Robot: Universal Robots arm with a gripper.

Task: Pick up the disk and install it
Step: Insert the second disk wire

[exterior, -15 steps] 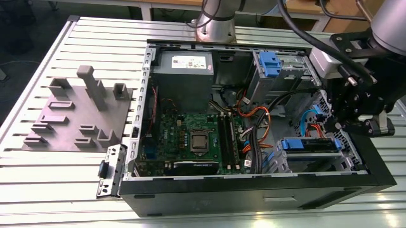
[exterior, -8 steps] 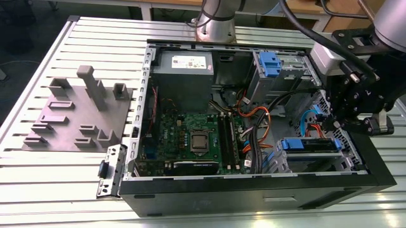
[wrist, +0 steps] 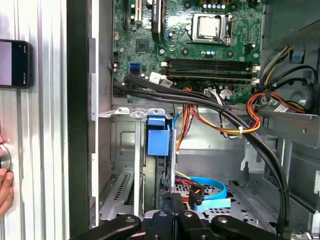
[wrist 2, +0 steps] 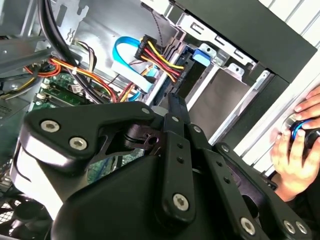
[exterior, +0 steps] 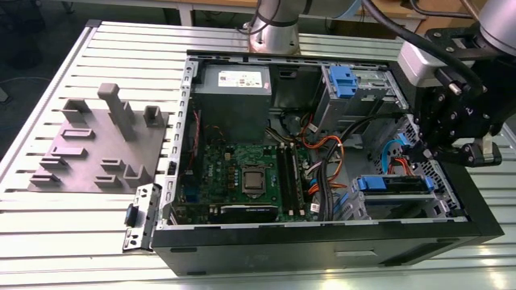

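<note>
The disk [exterior: 393,184] stands on edge in the lower drive bay of the open computer case [exterior: 322,238], its blue carrier frame showing at both ends. In the first wrist view the disk [wrist: 159,142] runs away from the fingers, blue frame part at its far end. My gripper [exterior: 460,148] hangs over the case's edge at the exterior view's right, just beside the disk. In both wrist views the gripper [wrist 2: 174,107] [wrist: 172,200] looks shut, its tip close to the disk's near end, nothing seen between the fingers. The disk's flat grey side [wrist 2: 220,100] lies just beyond the tip.
Orange, yellow and black cables [exterior: 322,157] cross between the motherboard [exterior: 241,175] and the bays. A grey power-supply box [exterior: 234,81] sits at the back. Another blue carrier [exterior: 342,78] fills the upper bay. A grey fixture block [exterior: 101,145] stands outside. A person's hand [wrist 2: 295,145] rests beside the case.
</note>
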